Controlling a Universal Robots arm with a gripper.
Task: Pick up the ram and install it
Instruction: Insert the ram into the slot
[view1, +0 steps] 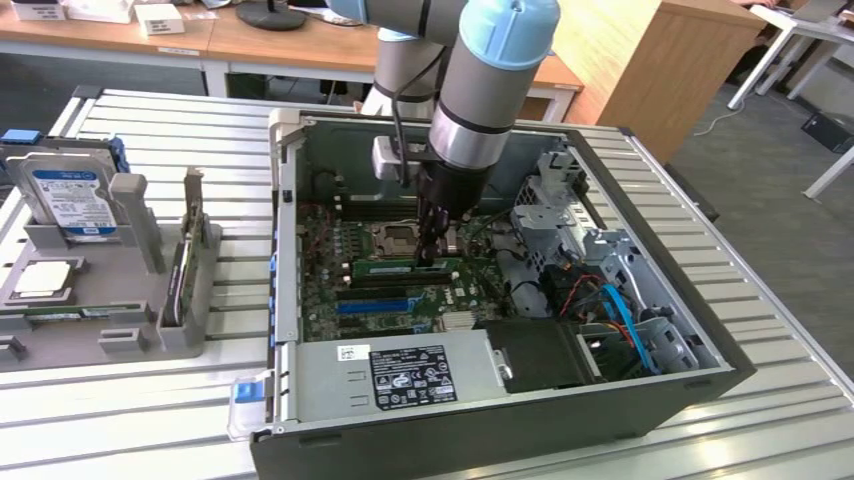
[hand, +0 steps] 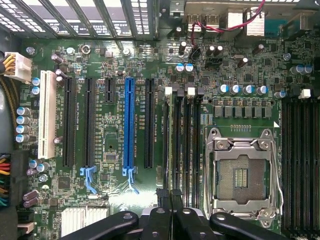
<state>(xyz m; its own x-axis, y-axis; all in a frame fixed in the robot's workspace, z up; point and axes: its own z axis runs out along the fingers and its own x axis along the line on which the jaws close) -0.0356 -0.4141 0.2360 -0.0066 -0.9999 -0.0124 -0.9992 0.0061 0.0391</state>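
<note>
**Item: ram** (view1: 395, 268)
- Position: inside the open case (view1: 286, 250) on the desk (view1: 147, 410). It sits among the memory slots of the motherboard (view1: 327, 295), just beside the socket (view1: 398, 238).
- Axis: the long axis runs from the exterior view's left to its right. The stick stands on its long edge, flat face towards the camera.
- Appearance: a long, thin green board with a pale label (view1: 384, 268) near the middle. Its chips are too small to make out.

**Item: hand** (view1: 430, 255)
- Position: hangs straight down from the arm, over the ram's end at the exterior view's right.
- Fingers (hand: 161, 210): drawn together with almost no gap, tips meeting the ram's top edge. I cannot tell whether they pinch the stick or only rest on it.
- Wrist view: the dark tips lie over the black slots (hand: 186, 145), next to the socket.
</note>
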